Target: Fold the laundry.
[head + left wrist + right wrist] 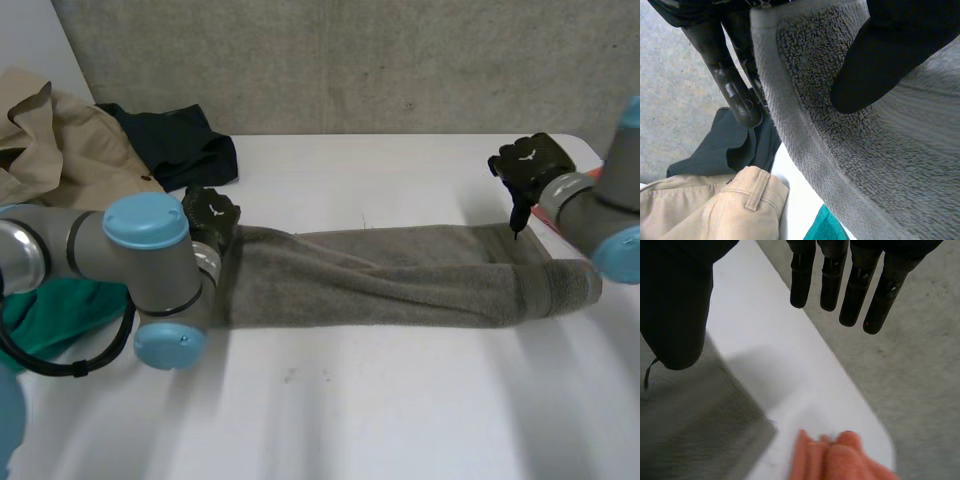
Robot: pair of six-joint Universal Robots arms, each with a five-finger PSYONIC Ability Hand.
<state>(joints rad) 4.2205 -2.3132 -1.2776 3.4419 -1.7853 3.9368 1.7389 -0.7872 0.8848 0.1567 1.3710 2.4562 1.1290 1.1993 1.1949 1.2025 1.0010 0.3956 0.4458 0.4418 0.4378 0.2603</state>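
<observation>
Where left robot hand (pixel 875 60) pinches towel (pixel 400 280) end, fingers (pixel 735 95) partly hidden behind

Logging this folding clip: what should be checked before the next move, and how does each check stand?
1. Left hand pinches the long grey terry towel at its end: ok.
2. Right hand holds the towel: not ok; fingers straight, off the cloth.
3. Towel spread flat on the white table: not ok; bunched lengthwise.
4. Dark crumpled garment apart from the towel: ok; it lies clear at the back left.
</observation>
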